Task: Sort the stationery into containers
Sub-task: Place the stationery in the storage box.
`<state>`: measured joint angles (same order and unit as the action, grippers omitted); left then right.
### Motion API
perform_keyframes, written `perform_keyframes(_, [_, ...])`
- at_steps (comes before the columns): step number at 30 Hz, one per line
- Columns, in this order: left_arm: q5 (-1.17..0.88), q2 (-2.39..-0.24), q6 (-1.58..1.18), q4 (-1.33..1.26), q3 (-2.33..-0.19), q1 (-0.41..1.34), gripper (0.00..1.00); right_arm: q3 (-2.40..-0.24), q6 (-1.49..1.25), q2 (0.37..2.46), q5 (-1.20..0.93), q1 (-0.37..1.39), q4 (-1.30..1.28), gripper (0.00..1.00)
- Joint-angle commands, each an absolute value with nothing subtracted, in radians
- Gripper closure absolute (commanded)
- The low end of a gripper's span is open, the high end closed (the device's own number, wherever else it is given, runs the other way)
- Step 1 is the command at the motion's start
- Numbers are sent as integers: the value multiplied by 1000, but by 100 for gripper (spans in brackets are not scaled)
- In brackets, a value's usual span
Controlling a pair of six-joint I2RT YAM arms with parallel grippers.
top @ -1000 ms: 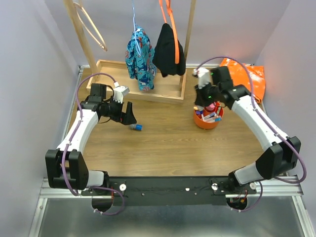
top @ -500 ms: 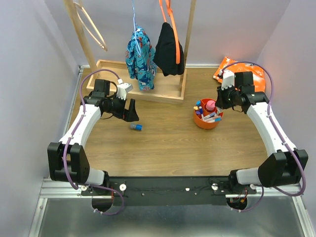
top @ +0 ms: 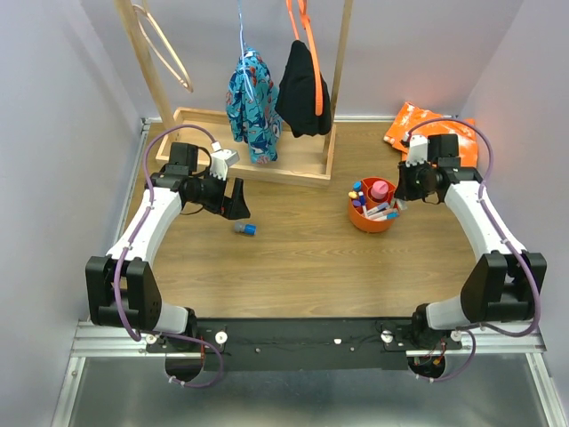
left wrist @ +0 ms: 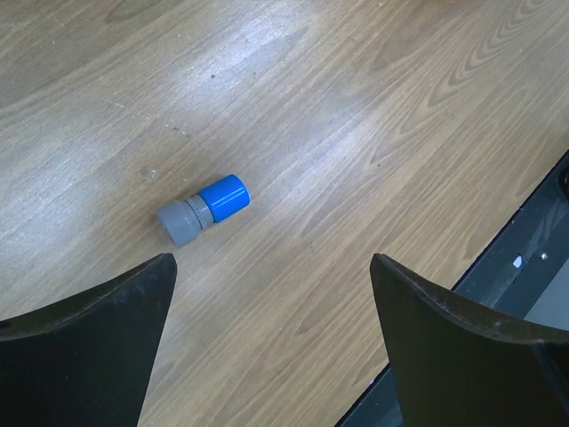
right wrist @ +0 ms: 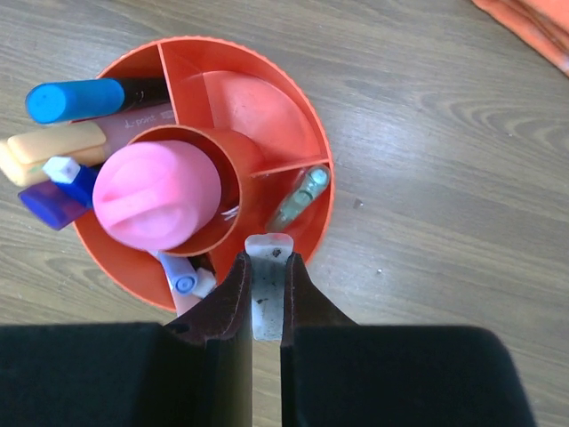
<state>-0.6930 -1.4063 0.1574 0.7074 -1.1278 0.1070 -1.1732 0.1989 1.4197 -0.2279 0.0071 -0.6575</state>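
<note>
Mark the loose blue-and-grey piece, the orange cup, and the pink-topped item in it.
blue-and-grey piece (left wrist: pixel 203 210), left wrist view, where blue meets grey.
orange cup (right wrist: pixel 258 102), right wrist view, bare floor of an empty compartment.
pink-topped item (right wrist: pixel 156 196), right wrist view, centre of its pink top.

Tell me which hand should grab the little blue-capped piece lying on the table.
Left. Its open hand hovers just above the blue-capped piece, while the right hand is shut and over by the orange cup, farther away.

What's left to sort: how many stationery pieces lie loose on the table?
1: a stubby blue-and-grey piece on the table below the open left gripper. A thin white piece is pinched in the right gripper; others may be hidden.
</note>
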Motion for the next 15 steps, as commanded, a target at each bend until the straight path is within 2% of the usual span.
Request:
perform_keyframes(1, [-693, -1399, 167, 726, -1129, 110, 1, -1215, 183, 1473, -270, 5, -620, 98])
perform_keyframes(13, [-686, -1428, 158, 716, -1144, 112, 1, -1261, 149, 1566, -288, 5, -603, 93])
perform_keyframes(15, [-686, -1431, 156, 715, -1147, 112, 1, -1275, 141, 1574, -278, 5, -606, 83])
